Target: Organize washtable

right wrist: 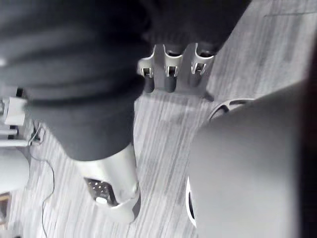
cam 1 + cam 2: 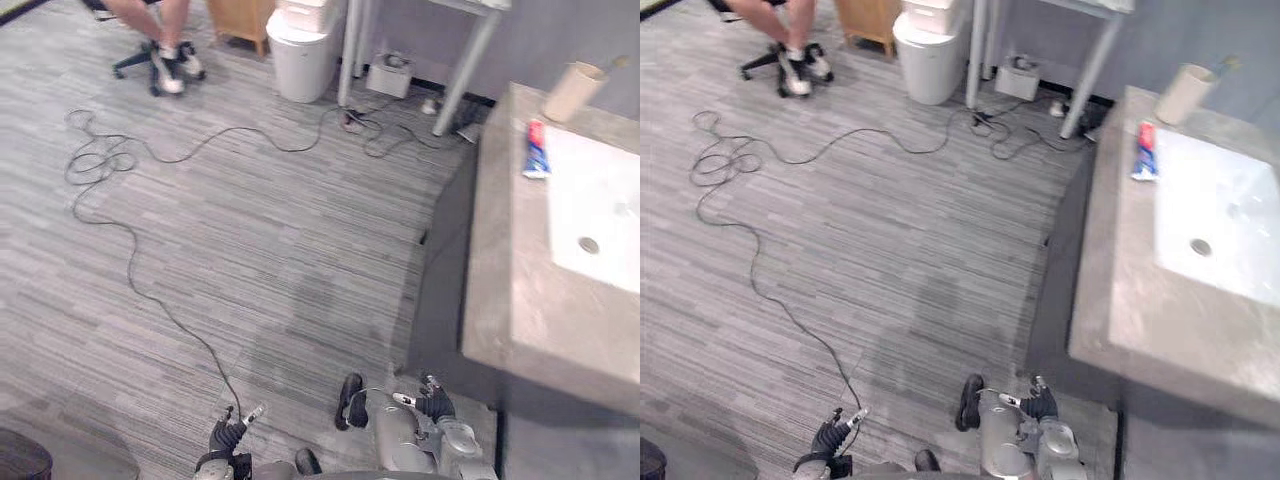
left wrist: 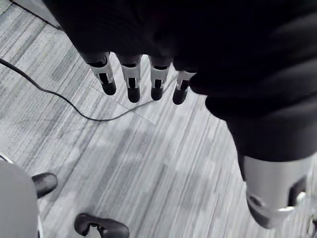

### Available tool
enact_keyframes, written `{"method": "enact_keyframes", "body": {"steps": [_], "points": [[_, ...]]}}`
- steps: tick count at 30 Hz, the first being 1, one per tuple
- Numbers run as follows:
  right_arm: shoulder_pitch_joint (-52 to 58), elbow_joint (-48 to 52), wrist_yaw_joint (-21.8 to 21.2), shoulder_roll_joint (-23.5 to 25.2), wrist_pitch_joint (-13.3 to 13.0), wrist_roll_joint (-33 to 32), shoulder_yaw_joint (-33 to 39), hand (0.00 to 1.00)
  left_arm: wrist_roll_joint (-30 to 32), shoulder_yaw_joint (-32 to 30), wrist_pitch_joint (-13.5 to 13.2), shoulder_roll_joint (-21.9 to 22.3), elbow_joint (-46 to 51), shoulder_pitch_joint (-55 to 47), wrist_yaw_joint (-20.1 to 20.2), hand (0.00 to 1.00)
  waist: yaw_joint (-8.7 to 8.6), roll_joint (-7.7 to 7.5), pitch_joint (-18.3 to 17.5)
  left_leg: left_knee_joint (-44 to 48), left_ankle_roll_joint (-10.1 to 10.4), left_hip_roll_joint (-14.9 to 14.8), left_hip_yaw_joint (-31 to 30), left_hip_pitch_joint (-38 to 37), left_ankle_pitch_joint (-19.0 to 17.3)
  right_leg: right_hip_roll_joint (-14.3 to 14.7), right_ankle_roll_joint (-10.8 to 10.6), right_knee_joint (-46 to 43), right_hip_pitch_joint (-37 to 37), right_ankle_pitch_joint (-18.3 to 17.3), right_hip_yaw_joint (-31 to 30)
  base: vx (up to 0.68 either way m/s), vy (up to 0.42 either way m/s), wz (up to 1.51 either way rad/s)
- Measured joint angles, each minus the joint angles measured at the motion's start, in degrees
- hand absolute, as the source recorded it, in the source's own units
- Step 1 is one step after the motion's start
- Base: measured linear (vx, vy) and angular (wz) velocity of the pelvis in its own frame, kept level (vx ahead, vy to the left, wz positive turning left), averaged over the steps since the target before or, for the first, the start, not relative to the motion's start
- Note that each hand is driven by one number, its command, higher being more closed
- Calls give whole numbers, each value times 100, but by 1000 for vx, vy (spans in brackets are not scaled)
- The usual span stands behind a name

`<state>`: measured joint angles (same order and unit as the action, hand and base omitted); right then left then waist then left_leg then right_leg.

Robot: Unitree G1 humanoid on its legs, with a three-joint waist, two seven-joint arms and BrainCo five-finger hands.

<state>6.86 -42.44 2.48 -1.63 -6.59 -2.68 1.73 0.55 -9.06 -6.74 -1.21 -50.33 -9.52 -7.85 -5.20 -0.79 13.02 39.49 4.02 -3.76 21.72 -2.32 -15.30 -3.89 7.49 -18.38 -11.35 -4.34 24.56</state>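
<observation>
The grey stone washtable (image 2: 500, 280) stands at the right, with a white sink (image 2: 600, 200) set into it. A red, white and blue toothpaste tube (image 2: 537, 148) lies on the counter by the sink's far left corner. Behind it stands a beige cup (image 2: 573, 90) with a toothbrush in it. My left hand (image 2: 228, 440) hangs low over the floor, well left of the table. My right hand (image 2: 437, 405) hangs beside the table's near corner. In the wrist views the left hand's fingers (image 3: 131, 82) and the right hand's fingers (image 1: 168, 69) are relaxed and hold nothing.
A white bin (image 2: 303, 50) stands at the back, with a wooden cabinet (image 2: 240, 20) to its left and metal table legs (image 2: 460, 70) to its right. A person sits on a wheeled chair (image 2: 160, 60) at the far left. Grey striped floor lies between me and them.
</observation>
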Motion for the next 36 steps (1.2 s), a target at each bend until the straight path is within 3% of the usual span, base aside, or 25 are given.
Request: {"method": "enact_keyframes", "body": {"steps": [1,2,4,7,9,10,12,14,15,17,18,19,21,22,23,24,25,26,27,28,29,30,32,33,36], "points": [[-50,90,3,-51,33,-10,7,0,14,-73,-15,133,109,-19,-2,0,139,218,71,1168,-83,-649,200,330,-130,313,54,130,333,-159,-238,538,45,-83],[-50,80,7,-34,38,-13,10,0,27,-70,-16,152,153,-20,4,0,170,230,75,1371,-114,-813,232,395,-167,380,55,156,474,-225,-340,603,61,-103],[-21,-23,35,100,29,-97,30,0,113,-66,-47,114,252,-14,5,0,279,64,59,1108,-96,-1031,67,671,-284,362,-83,338,964,-300,-704,447,45,-79],[-33,-101,84,203,30,-164,59,0,176,-67,-79,89,314,38,2,0,351,-15,36,34,-51,-1018,-535,1114,-281,274,-247,604,1260,-280,-1038,405,143,-67],[5,-119,106,244,25,-261,78,0,214,-43,-76,90,302,129,5,0,460,-15,33,-1067,162,-958,-1097,1279,-128,155,-516,664,1408,-338,-1231,279,273,-62],[48,-92,105,222,-17,-356,84,0,259,3,-56,104,203,171,-1,0,457,53,4,-1856,282,-965,-1415,1246,399,95,-838,605,1518,-517,-1350,248,353,-46],[96,-73,96,259,-39,-367,151,0,249,-5,-52,102,129,209,4,0,464,102,-59,-1705,142,-966,-1415,1191,881,29,-1045,398,1547,-716,-1515,226,368,-44],[299,31,59,476,-46,-372,210,0,364,0,-22,-111,124,292,8,0,564,-280,-111,-1462,3,-741,-933,991,434,-385,-1292,-105,1401,-957,-1790,260,405,-77],[325,60,-20,533,-27,-369,109,0,372,-1,-1,-179,121,336,6,0,637,-437,-97,-1438,-86,-691,-620,798,183,-565,-1278,-600,1145,-951,-1845,178,321,-109],[310,67,-107,536,-9,-367,-15,0,463,14,28,-252,105,335,2,0,662,-546,-84,-1462,-151,-666,-163,496,-30,-812,-1100,-1568,614,-846,-1784,94,231,-128],[300,98,-148,535,-26,-367,3,0,524,145,70,-345,27,342,1,0,581,-617,-72,-1568,-189,-582,82,230,-144,-1036,-1013,-2278,276,-858,-1561,141,285,-123],[299,56,-154,532,-69,-366,63,0,597,228,112,-387,-98,376,12,0,487,-639,-76,-1815,-212,-505,336,-60,-171,-1166,-1019,-2612,89,-986,-1301,179,263,-88],[167,-112,-156,480,-99,-346,88,0,625,217,184,-389,-255,417,10,0,374,-589,-94,-2290,-175,-412,654,-468,-155,-1122,-1027,-2450,-116,-1114,-765,480,226,-121],[-257,-391,-125,171,-94,-47,76,0,213,350,185,-371,-544,420,43,0,86,-253,21,-2812,37,-571,1234,-969,-57,-191,-564,-622,-788,-598,550,1009,210,-154],[-158,-421,-124,95,-87,60,84,0,170,450,173,-368,-547,391,63,0,52,-243,24,-2940,260,-500,1129,-1247,-112,128,-338,90,-725,15,518,1035,143,-112],[-71,-435,-123,65,-88,64,84,0,169,451,149,-367,-551,379,90,0,29,-266,11,-2939,381,-457,1075,-1376,-187,181,-124,394,-578,433,517,617,-1,-8],[-98,-440,-137,65,-125,0,270,0,159,374,134,-268,-600,405,137,0,29,-131,17,-2584,616,-572,987,-1466,-331,274,456,28,-591,361,601,509,-45,-22],[-105,-418,-123,46,-95,49,318,0,110,322,122,-231,-548,385,157,0,14,-86,34,-1632,793,-844,755,-1352,-216,286,471,-158,-380,-98,645,497,-81,-40],[-89,-372,-131,24,-78,47,369,0,48,259,132,-151,-527,392,160,0,28,-12,92,-929,769,-1066,608,-1232,-61,401,474,-142,-155,-189,575,415,-93,-58],[-58,-322,-129,-7,-55,47,405,0,-11,211,125,-46,-399,326,162,0,66,147,98,125,574,-1414,357,-980,360,623,479,25,164,-293,429,512,-100,-81],[-24,-291,-84,-16,-34,14,457,0,-15,174,96,34,-212,269,167,0,139,244,90,1253,558,-1661,62,-550,280,782,508,100,484,-419,238,802,-165,-122],[37,-299,-58,85,51,-48,452,0,-16,207,-29,33,40,265,168,0,145,68,91,1665,641,-1684,-101,206,204,791,488,511,1064,-455,-138,884,-176,-117],[152,-275,-13,148,53,-150,458,0,-16,205,-50,4,152,279,164,0,254,-61,118,832,526,-1508,-177,592,140,789,327,889,1574,-467,-598,564,-98,-106],[172,-263,-10,149,55,-159,460,0,-16,206,-60,12,164,285,160,0,286,-55,116,592,506,-1449,-243,664,129,790,264,920,1667,-501,-734,446,43,-118],[241,-69,6,225,67,-197,466,0,-16,207,-76,32,205,285,153,0,315,-48,113,-771,506,-890,-1299,1014,130,792,-44,888,2026,-674,-1487,362,146,-117]]}}
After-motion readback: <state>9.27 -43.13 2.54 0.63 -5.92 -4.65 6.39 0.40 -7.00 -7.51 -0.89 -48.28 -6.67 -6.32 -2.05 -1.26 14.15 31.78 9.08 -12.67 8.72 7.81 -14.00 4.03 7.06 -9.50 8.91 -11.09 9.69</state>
